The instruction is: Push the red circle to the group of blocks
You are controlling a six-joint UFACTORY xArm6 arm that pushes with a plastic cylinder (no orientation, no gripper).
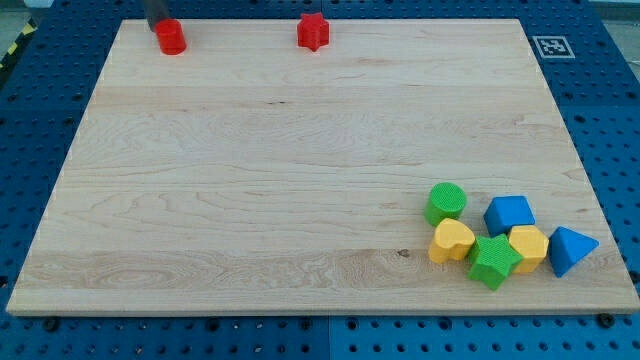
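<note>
The red circle (171, 37) lies near the top left corner of the wooden board (300, 180). My tip (157, 24) is at the view's top, touching the red circle's upper left side. The group of blocks sits at the board's lower right: a green circle (446, 203), a yellow heart (452, 241), a green star (494, 261), a yellow hexagon (528, 247), a blue block (509, 214) and a blue triangle (570, 249).
A red star (313, 32) lies at the board's top edge, right of the red circle. A black-and-white marker tag (551, 46) is at the board's top right corner. Blue pegboard surrounds the board.
</note>
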